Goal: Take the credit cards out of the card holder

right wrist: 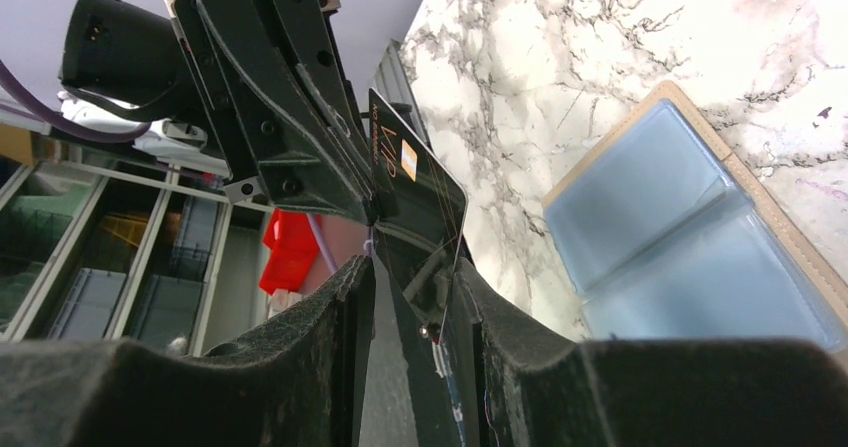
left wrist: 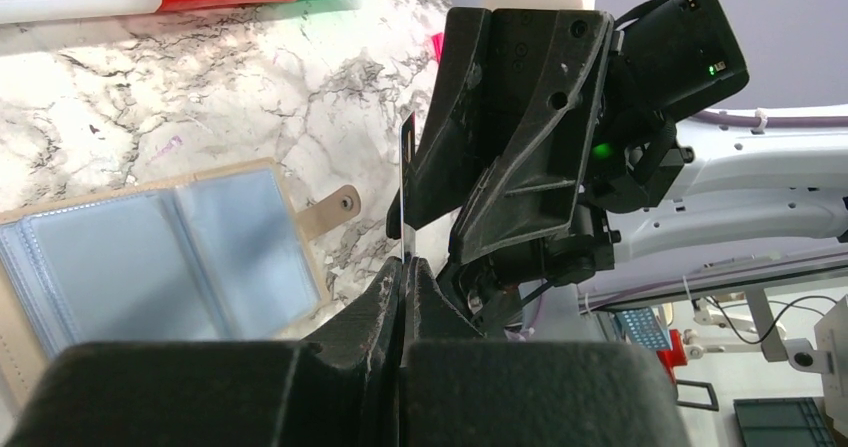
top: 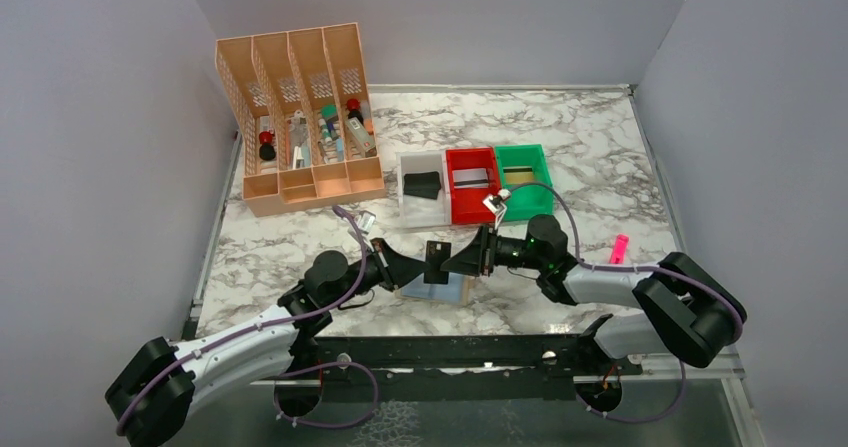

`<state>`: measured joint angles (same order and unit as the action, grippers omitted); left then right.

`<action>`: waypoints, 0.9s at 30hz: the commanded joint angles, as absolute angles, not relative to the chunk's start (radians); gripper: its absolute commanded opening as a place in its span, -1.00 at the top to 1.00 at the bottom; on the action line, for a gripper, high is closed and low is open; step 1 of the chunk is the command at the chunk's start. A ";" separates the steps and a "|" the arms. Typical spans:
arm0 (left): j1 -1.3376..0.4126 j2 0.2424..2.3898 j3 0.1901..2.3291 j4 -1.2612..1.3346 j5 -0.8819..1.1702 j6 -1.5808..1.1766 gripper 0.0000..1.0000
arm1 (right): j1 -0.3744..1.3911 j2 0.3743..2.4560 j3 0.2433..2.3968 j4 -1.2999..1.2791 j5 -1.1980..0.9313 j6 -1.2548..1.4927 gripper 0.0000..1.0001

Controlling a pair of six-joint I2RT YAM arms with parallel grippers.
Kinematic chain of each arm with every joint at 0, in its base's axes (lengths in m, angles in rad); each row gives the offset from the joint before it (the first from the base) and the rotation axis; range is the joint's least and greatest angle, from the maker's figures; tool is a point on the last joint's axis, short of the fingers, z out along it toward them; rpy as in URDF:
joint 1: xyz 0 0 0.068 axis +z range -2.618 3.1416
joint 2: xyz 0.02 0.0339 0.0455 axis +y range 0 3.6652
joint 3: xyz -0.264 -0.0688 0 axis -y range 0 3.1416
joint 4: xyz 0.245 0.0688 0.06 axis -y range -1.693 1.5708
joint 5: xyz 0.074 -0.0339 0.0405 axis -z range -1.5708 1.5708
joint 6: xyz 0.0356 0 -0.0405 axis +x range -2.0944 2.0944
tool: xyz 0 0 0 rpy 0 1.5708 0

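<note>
A black credit card (top: 435, 260) is held upright in the air between my two grippers, just above the open card holder (top: 440, 289). My left gripper (top: 408, 265) is shut on the card's edge, which shows edge-on in the left wrist view (left wrist: 405, 192). My right gripper (top: 468, 257) is open, and its jaws straddle the other end of the card (right wrist: 415, 187) with gaps on both sides. The tan holder lies flat with its pale blue pockets (left wrist: 150, 257) showing and its tab (left wrist: 335, 205) pointing right. It also shows in the right wrist view (right wrist: 690, 237).
White (top: 412, 207), red (top: 455, 210) and green (top: 543, 173) bins stand in a row behind the grippers. A black card (top: 421, 183) lies in the white bin and a silvery card (top: 472, 177) in the red one. An orange desk organiser (top: 300, 117) stands at the back left. A pink stick (top: 619, 248) lies at the right.
</note>
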<state>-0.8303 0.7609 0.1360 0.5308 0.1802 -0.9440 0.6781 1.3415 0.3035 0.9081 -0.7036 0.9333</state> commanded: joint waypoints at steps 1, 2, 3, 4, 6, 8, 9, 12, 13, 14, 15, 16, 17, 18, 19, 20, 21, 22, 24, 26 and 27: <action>-0.825 0.766 0.125 0.584 0.222 -0.950 1.00 | 0.669 1.366 0.307 1.016 -0.759 0.965 0.23; -0.825 0.766 0.123 0.590 0.224 -0.951 1.00 | 0.668 1.373 0.308 1.037 -0.767 0.975 0.26; -0.825 0.764 0.120 0.595 0.222 -0.953 1.00 | 0.669 1.375 0.306 1.054 -0.768 0.983 0.28; -0.825 0.763 0.117 0.597 0.220 -0.955 1.00 | 0.667 1.377 0.303 1.065 -0.769 0.991 0.32; -0.825 0.761 0.113 0.600 0.212 -0.959 1.00 | 0.667 1.376 0.299 1.071 -0.773 0.994 0.39; -0.825 0.761 0.107 0.600 0.208 -0.959 1.00 | 0.666 1.370 0.291 1.074 -0.769 0.995 0.49; -0.824 0.762 0.105 0.600 0.205 -0.959 1.00 | 0.665 1.365 0.285 1.075 -0.767 0.996 0.54; -0.825 0.756 0.096 0.598 0.189 -0.952 0.97 | 0.662 1.350 0.273 1.071 -0.756 0.995 0.70; -0.825 0.752 0.092 0.598 0.178 -0.951 0.84 | 0.661 1.343 0.270 1.062 -0.751 0.993 0.75; -0.825 0.747 0.087 0.597 0.167 -0.952 0.76 | 0.661 1.336 0.269 1.047 -0.741 0.985 0.80; -0.824 0.745 0.086 0.592 0.159 -0.951 0.56 | 0.661 1.327 0.268 1.023 -0.730 0.978 0.83; -0.824 0.746 0.089 0.578 0.153 -0.945 0.34 | 0.660 1.316 0.268 1.003 -0.717 0.970 0.85; -0.825 0.747 0.097 0.557 0.146 -0.938 0.16 | 0.661 1.305 0.268 0.977 -0.703 0.960 0.88; -0.824 0.750 0.107 0.530 0.139 -0.928 -0.01 | 0.661 1.292 0.270 0.948 -0.689 0.949 0.90; -0.824 0.756 0.120 0.500 0.130 -0.917 -0.16 | 0.660 1.277 0.275 0.911 -0.672 0.935 0.92; -0.823 0.762 0.141 0.451 0.113 -0.905 -0.32 | 0.661 1.264 0.288 0.866 -0.654 0.917 0.94; -0.823 0.766 0.169 0.387 0.088 -0.893 -0.42 | 0.660 1.249 0.302 0.813 -0.635 0.898 0.96; -0.823 0.769 0.204 0.301 0.060 -0.874 -0.49 | 0.660 1.235 0.318 0.749 -0.607 0.869 0.97; -0.824 0.772 0.270 0.151 -0.002 -0.827 -0.63 | 0.660 1.206 0.376 0.572 -0.529 0.782 0.97; -0.822 0.781 0.330 -0.007 -0.105 -0.797 -0.75 | 0.661 1.190 0.431 0.429 -0.441 0.702 0.97; -0.817 0.791 0.362 -0.097 -0.154 -0.785 -0.80 | 0.661 1.186 0.459 0.365 -0.395 0.666 0.97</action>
